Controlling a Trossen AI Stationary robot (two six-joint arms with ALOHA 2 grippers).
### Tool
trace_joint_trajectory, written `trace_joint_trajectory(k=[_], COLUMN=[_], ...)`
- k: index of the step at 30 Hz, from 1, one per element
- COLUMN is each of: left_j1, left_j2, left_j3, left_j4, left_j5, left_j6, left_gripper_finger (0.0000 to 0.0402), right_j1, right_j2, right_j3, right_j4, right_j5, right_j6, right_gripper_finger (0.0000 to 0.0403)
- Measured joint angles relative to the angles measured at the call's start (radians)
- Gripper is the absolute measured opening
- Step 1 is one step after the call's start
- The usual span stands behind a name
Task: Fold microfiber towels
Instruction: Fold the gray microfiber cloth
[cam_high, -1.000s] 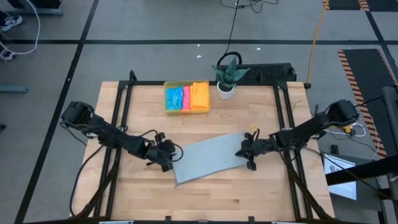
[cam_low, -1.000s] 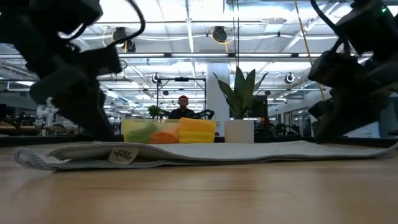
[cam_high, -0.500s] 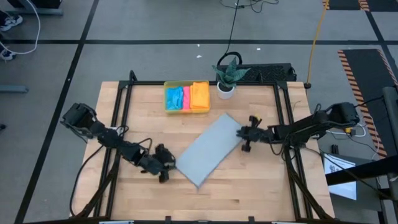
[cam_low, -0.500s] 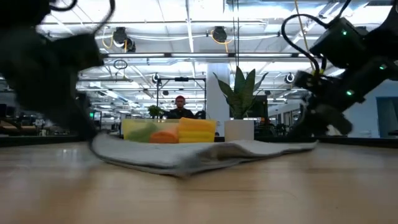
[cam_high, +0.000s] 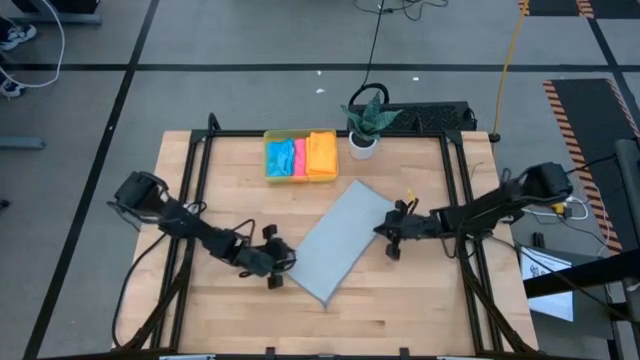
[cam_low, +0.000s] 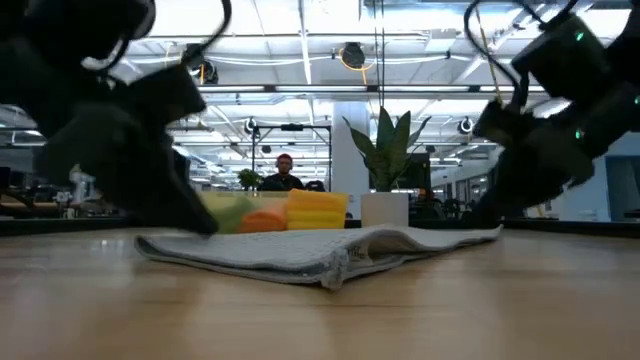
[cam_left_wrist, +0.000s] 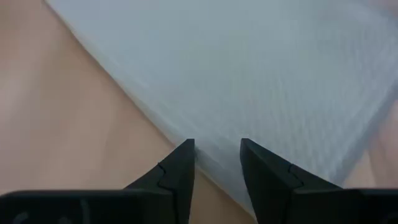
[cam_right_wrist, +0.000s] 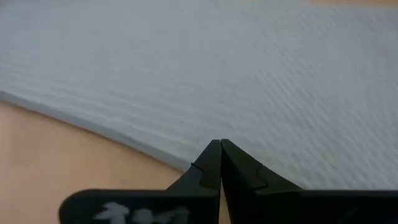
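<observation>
Grey towel (cam_high: 338, 239), folded to a long strip, is laid flat on the wooden table (cam_high: 420, 300). Its one long edge is seen just ahead of the left gripper (cam_left_wrist: 216, 163), whose fingers are held apart. Its opposite edge is met by the right gripper (cam_right_wrist: 220, 163), fingers pressed together

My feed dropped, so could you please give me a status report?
Left pincer open at grey towel edge. Right pincer shut, opposite edge. Towel folded, flat. Nothing in the way.
</observation>
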Motion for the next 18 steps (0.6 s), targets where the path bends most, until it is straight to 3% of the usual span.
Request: trace_joint_trajectory(k=[5, 9, 13, 15, 18], left_j1=[-0.009, -0.065, -0.111, -0.127, -0.139], left_j2=[0.068, 0.106, 0.11, 0.112, 0.112], left_j3=[0.003, 0.011, 0.094, 0.142, 0.21], left_j4=[0.076, 0.234, 0.271, 0.223, 0.166], left_j5=[0.087, 0.131, 0.076, 0.043, 0.001], left_j6=[-0.07, -0.025, 0.088, 0.176, 0.339], left_gripper_finger=[0.0131, 0.0131, 0.0131, 0.0131, 0.0131], right_j1=[-0.086, -0.2, -0.25, -0.233, -0.164], right_j2=[0.063, 0.029, -0.048, -0.098, -0.149], right_j3=[0.002, 0.002, -0.002, 0.003, 0.0], right_j4=[-0.024, -0.084, -0.105, -0.086, -0.082], right_j5=[0.024, 0.037, 0.173, 0.15, 0.034], right_j6=[-0.003, -0.12, -0.208, -0.229, -0.233], right_gripper_finger=[0.0, 0.0, 0.0, 0.0, 0.0])
